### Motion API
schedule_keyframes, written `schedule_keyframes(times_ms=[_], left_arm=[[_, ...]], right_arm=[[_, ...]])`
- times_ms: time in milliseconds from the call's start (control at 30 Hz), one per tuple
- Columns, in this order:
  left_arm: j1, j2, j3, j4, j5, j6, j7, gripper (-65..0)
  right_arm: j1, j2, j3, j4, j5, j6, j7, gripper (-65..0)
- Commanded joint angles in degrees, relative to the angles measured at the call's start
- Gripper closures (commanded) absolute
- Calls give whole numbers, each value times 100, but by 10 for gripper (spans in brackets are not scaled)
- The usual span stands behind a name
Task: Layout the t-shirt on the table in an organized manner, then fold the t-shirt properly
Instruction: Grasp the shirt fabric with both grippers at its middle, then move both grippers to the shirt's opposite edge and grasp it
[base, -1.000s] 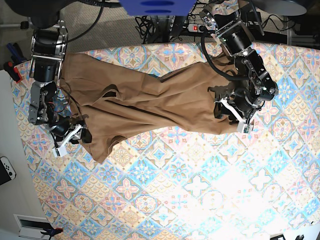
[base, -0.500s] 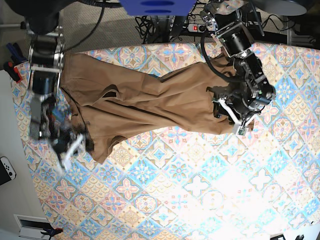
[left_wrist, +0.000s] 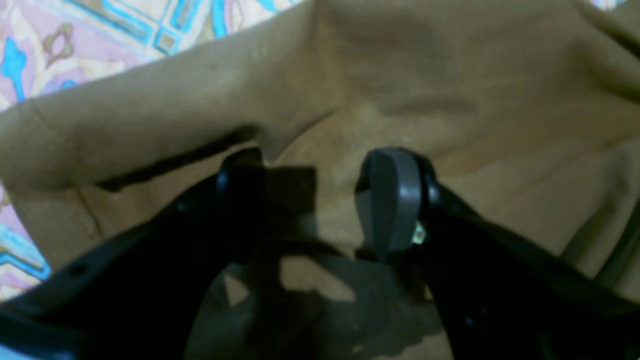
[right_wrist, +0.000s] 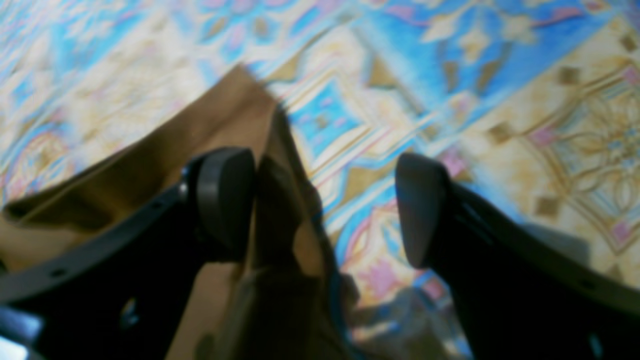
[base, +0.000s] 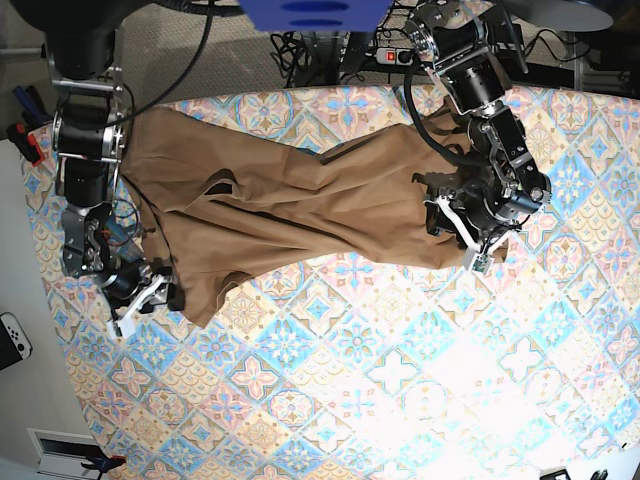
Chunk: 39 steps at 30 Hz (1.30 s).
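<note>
The tan-brown t-shirt (base: 300, 200) lies crumpled in a slanted band across the far half of the patterned table (base: 400, 370). My left gripper (base: 457, 236) is open over the shirt's right end; in the left wrist view it (left_wrist: 315, 200) hovers low over folded fabric (left_wrist: 450, 75), holding nothing. My right gripper (base: 142, 298) is open at the shirt's lower left edge. In the right wrist view it (right_wrist: 322, 205) straddles a raised fabric edge (right_wrist: 220, 115) next to its left pad (right_wrist: 225, 195), with bare table (right_wrist: 450, 75) under the right pad.
Cables and a power strip (base: 395, 55) lie behind the table's far edge. A white controller (base: 12, 340) and a red-handled tool (base: 25, 140) sit off the table's left edge. The near half of the table shows only the patterned cover.
The right gripper has slid a little toward the near side along the shirt's left edge. The left gripper has turned slightly in place over the shirt's right end. The shirt looks unchanged.
</note>
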Motion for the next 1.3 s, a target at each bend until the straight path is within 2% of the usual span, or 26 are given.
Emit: schedule_keyframes(times_ms=[0,167,300,400,533,600,667,867,967,1067,1267], left_arm=[[47,-61,-9,-59,451,158,480,-330],[47,-61,-9,-59,451,158,480,-330],[38,-61,-9,-59,416,158,480,-330],[29,-61,-9,-59,407,158,472,-330],[29,-35,-9,108,389,158,480,-330],[38,9,-9,495,381,158,489,-330],[47,220,-9,944,381,158,489,-330],[73,607,-9,2201,381,158,489,-330],[73,704,-35,2552,381,158,489,-334],[29,677,-70,2614,381,158,472,-336],[-252,220,-307,2421,416,158,489,-337]], right_arm=[[74,84,3,-39,-107,42,-76,-426],[74,57,3,-47,-441,42,-68,-426],[66,-268,-6,-47,-890,42,-68,-426],[57,-418,12,-39,-1470,42,-68,-426],[57,-585,29,-39,-1795,42,-68,-426],[57,-585,29,-39,-1830,42,-68,-426],[57,-585,21,-39,-1830,42,-68,-421],[57,-585,21,-39,-1830,42,-68,-310],[57,-585,21,-39,-1830,33,-76,-288],[57,-585,29,-39,-1830,33,-85,-300],[57,-585,12,-39,-1830,33,-112,-365]])
